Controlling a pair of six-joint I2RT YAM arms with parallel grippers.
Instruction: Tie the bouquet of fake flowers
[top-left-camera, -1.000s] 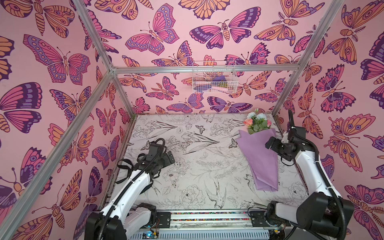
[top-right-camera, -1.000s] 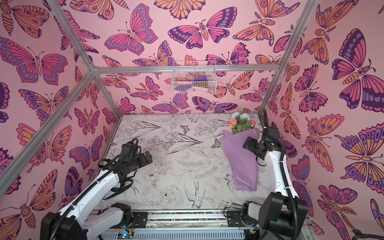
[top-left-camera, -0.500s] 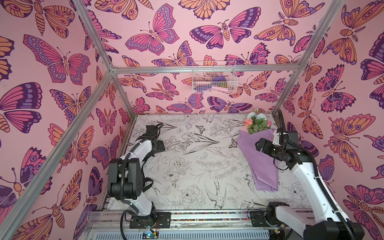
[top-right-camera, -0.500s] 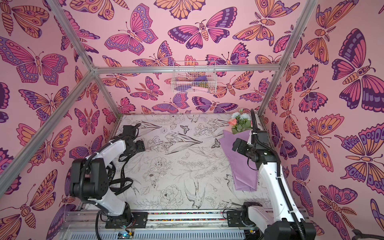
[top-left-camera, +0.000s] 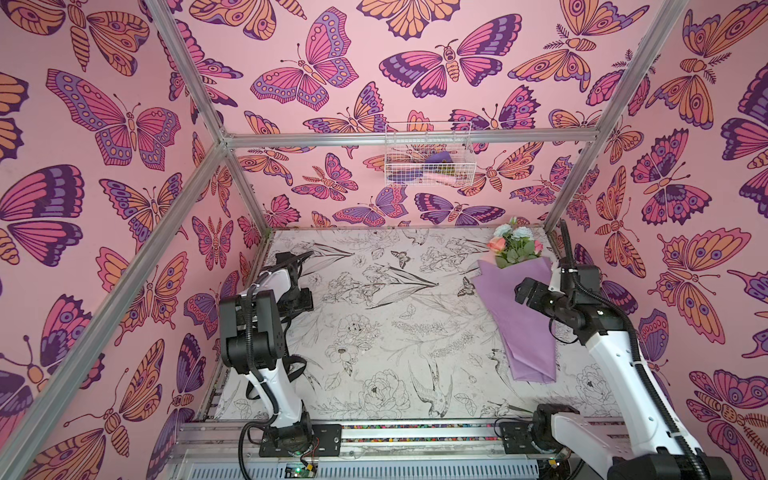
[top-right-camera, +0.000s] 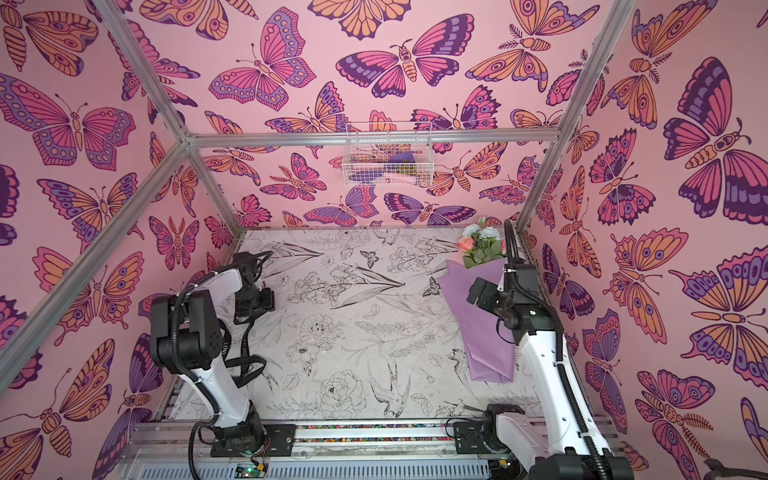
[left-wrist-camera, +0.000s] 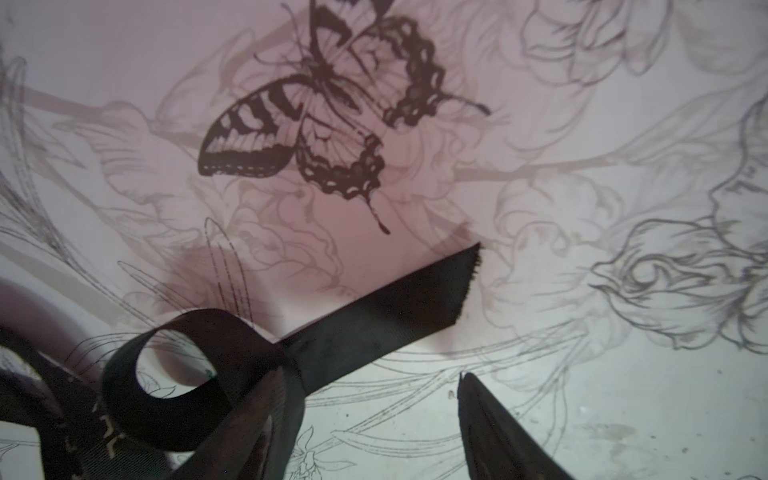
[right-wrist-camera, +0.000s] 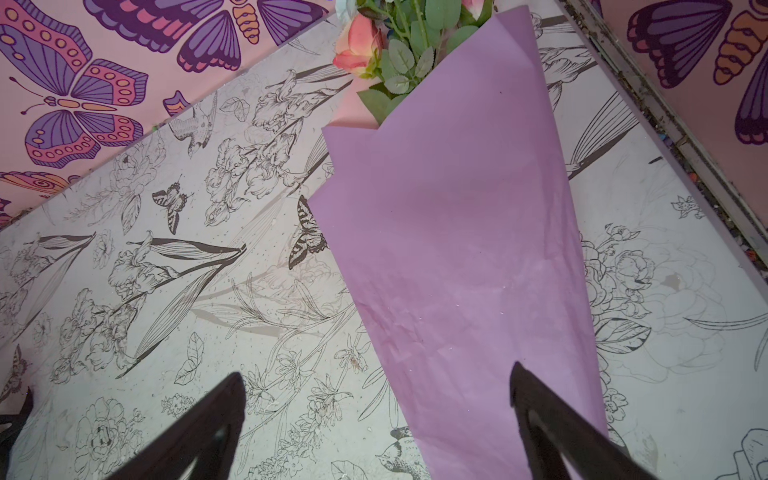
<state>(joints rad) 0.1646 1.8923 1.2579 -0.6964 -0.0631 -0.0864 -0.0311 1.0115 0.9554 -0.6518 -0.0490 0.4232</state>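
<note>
The bouquet of fake flowers (top-left-camera: 519, 332) lies at the right of both top views, close to the back right corner of the surface (top-left-camera: 395, 332). Its blooms point toward the rear wall, and the narrow end of its lilac paper cone points toward the front rail. The stems are already inside the wrap, but nothing is tied around it. No band shows on the paper in the top views or the right wrist view.

Your black ribbon (left-wrist-camera: 374, 303) is well apart from the bouquet, at the left of the frame. It trails around the base of the left arm in a top view (top-right-camera: 239, 365). In the left wrist view it makes one loose loop on the surface, with its cut end lying free.

The left gripper (left-wrist-camera: 374, 374) is down at that ribbon with its fingers apart. The ribbon lies against one finger, bare surface shows in the gap, and I see no pinch on it. The right gripper (right-wrist-camera: 376, 370) hovers above the lower half of the cone with its fingers spread wide. One finger is over the paper and the other over the surface, and neither holds anything.

I judge you are near the start. You have yet to pick up the ribbon, carry it across, wrap it around the narrow part of the cone and knot it.
</note>
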